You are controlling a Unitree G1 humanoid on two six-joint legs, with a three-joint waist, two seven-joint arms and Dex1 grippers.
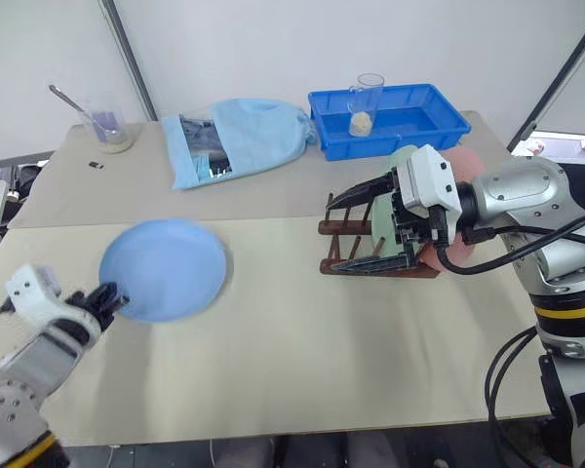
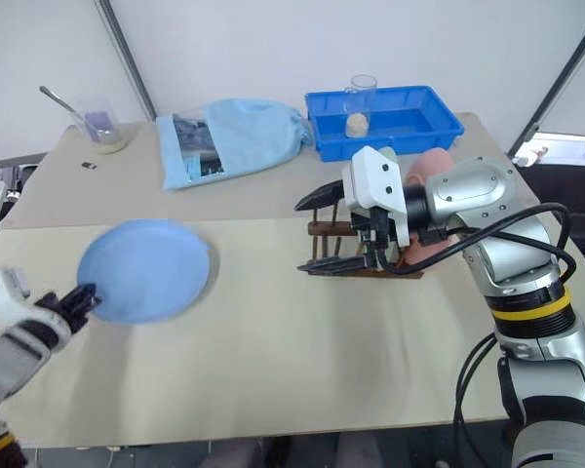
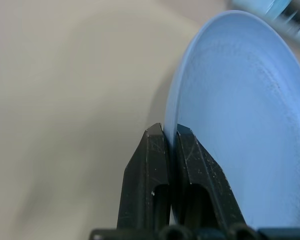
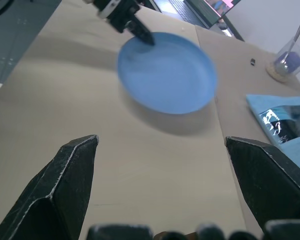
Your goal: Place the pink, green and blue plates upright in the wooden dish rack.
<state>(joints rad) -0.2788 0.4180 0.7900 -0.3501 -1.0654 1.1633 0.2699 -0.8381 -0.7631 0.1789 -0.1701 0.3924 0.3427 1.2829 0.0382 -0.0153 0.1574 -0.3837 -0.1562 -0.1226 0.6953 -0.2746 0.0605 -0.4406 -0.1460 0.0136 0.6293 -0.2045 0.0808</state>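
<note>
The blue plate [image 1: 166, 268] is tilted just above the table at the left, and my left gripper [image 1: 107, 297] is shut on its near rim. In the left wrist view the two fingers [image 3: 150, 165] pinch that rim of the blue plate [image 3: 240, 125]. The wooden dish rack [image 1: 341, 229] stands right of centre. The green plate [image 1: 402, 156] and the pink plate [image 1: 463, 161] stand upright in it, mostly hidden behind my right hand. My right gripper [image 1: 331, 234] hangs open in front of the rack, pointing left, holding nothing.
A deep blue tray [image 1: 424, 122] with a glass [image 1: 366, 102] in it sits at the back right. A light blue cloth bag [image 1: 239, 136] lies behind the middle. A beaker with a spoon [image 1: 107, 127] stands at the back left.
</note>
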